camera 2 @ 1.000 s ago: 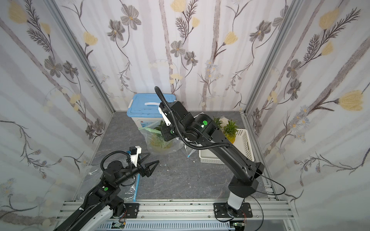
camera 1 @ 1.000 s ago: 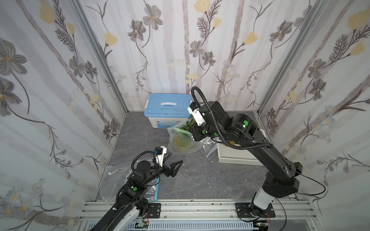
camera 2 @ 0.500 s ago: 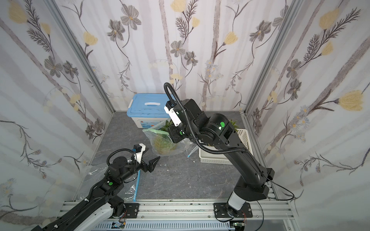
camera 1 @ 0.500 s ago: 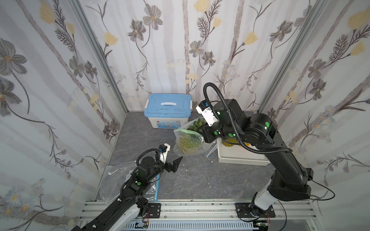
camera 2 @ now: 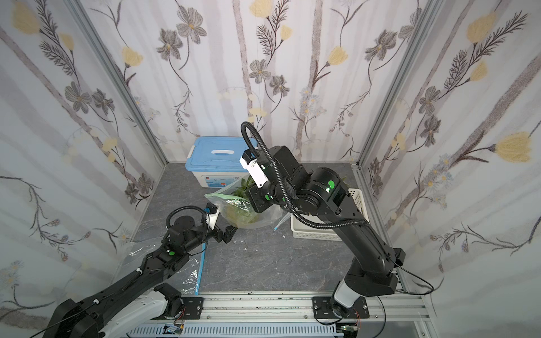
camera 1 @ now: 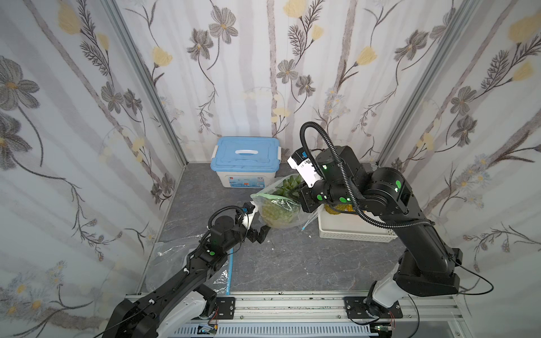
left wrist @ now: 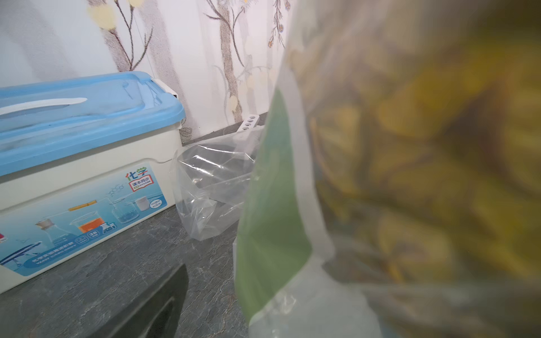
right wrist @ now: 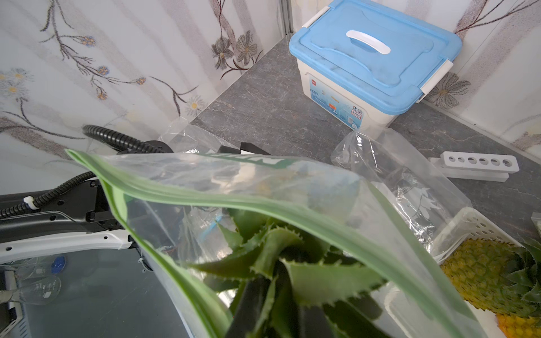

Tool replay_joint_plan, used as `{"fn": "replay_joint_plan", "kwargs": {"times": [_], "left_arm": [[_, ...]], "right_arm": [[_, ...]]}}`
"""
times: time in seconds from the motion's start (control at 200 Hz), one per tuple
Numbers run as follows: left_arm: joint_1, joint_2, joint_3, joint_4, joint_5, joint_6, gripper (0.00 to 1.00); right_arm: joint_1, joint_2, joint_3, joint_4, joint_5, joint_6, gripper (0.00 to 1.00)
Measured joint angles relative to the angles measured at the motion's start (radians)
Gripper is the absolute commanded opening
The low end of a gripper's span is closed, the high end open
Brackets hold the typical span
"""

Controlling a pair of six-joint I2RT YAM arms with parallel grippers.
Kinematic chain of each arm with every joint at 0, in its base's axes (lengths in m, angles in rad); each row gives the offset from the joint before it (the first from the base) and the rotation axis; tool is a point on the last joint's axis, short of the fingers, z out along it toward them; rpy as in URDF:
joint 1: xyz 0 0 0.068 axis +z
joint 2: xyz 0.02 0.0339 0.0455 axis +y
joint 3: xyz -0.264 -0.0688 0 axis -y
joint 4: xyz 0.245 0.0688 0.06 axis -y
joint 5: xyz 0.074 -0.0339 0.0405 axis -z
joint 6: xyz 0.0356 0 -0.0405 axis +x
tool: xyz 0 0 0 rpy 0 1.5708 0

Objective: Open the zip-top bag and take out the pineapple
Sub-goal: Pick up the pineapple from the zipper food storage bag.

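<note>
A clear zip-top bag (camera 1: 295, 221) with a green mouth strip (right wrist: 263, 202) hangs above the grey floor, its mouth open. Inside is the yellow-green pineapple (camera 1: 275, 212) (camera 2: 240, 215). My right gripper (right wrist: 278, 316) reaches into the mouth and is shut on the spiky crown leaves (right wrist: 295, 263). Its fingers are mostly hidden by leaves in both top views. My left gripper (camera 1: 261, 231) (camera 2: 227, 234) is open just below and to the left of the bag's bottom. In the left wrist view one dark finger (left wrist: 152, 307) shows and the bag (left wrist: 292, 307) fills the space beside it, hiding the other.
A blue-lidded white box (camera 1: 246, 158) stands at the back wall. A white basket (camera 1: 351, 234) on the right holds two more pineapples. An empty clear bag (left wrist: 210, 187) and a white tube rack (right wrist: 480, 164) lie behind. More empty bags (camera 1: 175, 257) lie under my left arm.
My right arm has carried the bag and pineapple a little rightward and nearer. My left gripper has come forward and up to the bag's underside, its jaws narrowing slightly.
</note>
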Motion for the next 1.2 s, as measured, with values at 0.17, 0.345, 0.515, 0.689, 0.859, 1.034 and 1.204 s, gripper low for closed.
{"fn": "replay_joint_plan", "kwargs": {"times": [0.17, 0.345, 0.515, 0.689, 0.859, 1.034, 1.204], "left_arm": [[-0.002, 0.101, 0.066, 0.048, 0.031, 0.007, 0.00], [-0.012, 0.161, 0.125, 0.031, -0.006, -0.001, 0.00], [-0.026, 0.224, 0.199, -0.138, -0.166, 0.003, 0.00], [-0.029, 0.264, 0.226, -0.327, -0.347, -0.004, 0.00], [-0.031, 0.292, 0.262, -0.422, -0.479, -0.023, 0.00], [-0.032, 0.357, 0.312, -0.516, -0.575, -0.031, 0.00], [-0.032, 0.405, 0.375, -0.568, -0.612, -0.063, 0.00]], "right_arm": [[0.003, -0.011, 0.000, 0.002, 0.029, 0.003, 0.00], [0.006, -0.044, 0.000, -0.001, 0.039, 0.010, 0.00], [0.005, -0.087, -0.001, -0.003, 0.054, 0.015, 0.00], [0.000, -0.137, -0.026, -0.004, 0.084, 0.016, 0.00], [-0.019, -0.221, -0.085, -0.006, 0.144, 0.023, 0.00], [-0.043, -0.288, -0.131, 0.008, 0.219, 0.026, 0.00], [-0.046, -0.381, -0.214, 0.051, 0.222, 0.026, 0.00]]}}
